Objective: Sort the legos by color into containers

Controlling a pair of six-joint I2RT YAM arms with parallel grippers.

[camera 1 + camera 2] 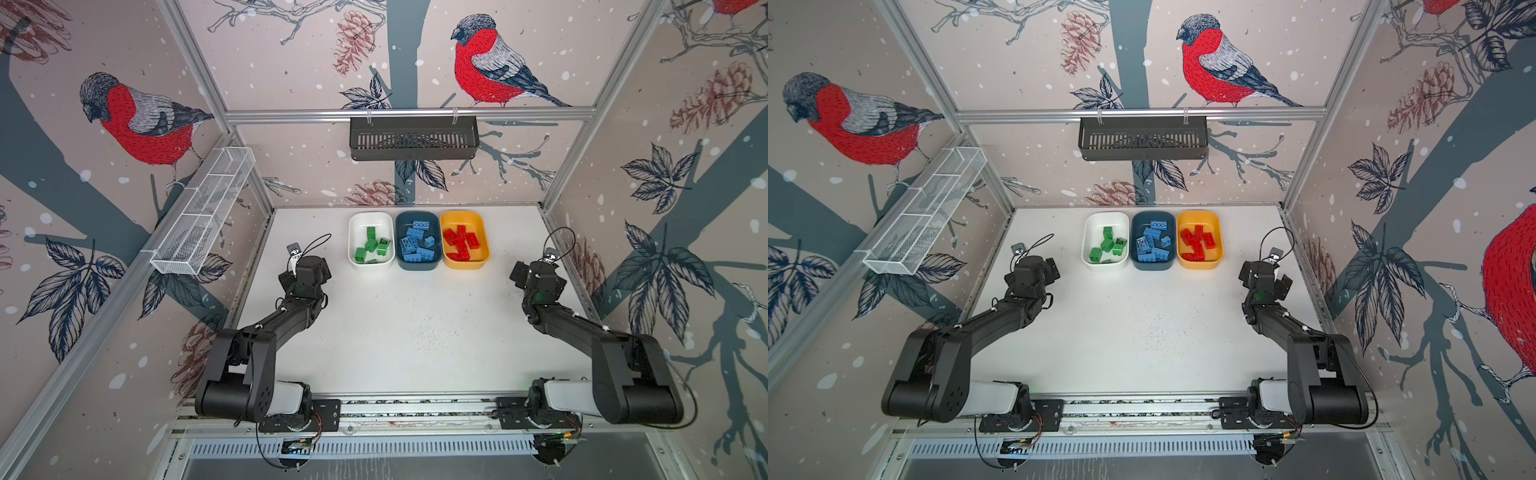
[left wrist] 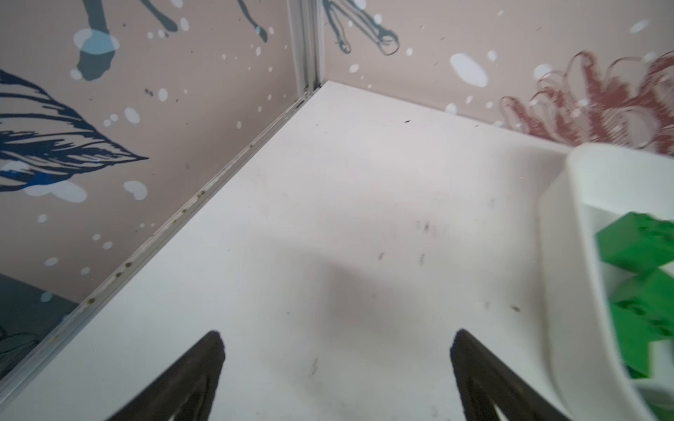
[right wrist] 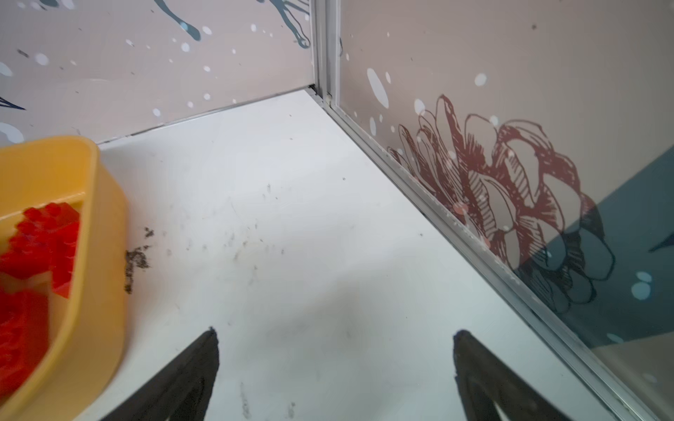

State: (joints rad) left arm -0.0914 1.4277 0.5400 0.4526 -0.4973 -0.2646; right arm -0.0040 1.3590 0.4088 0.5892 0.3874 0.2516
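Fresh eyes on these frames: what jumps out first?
Three tubs in a row at the far edge of the table: white tub holding green legos, teal tub holding blue legos, yellow tub holding red legos. The left gripper and right gripper hang open and empty over bare table, one either side of the row. Red bullfinch wallpaper covers the walls.

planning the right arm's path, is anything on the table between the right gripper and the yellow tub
Nothing visible does. Only bare white table lies between the open right gripper and the yellow tub holding the red bricks; a few dark smudges sit beside the tub.
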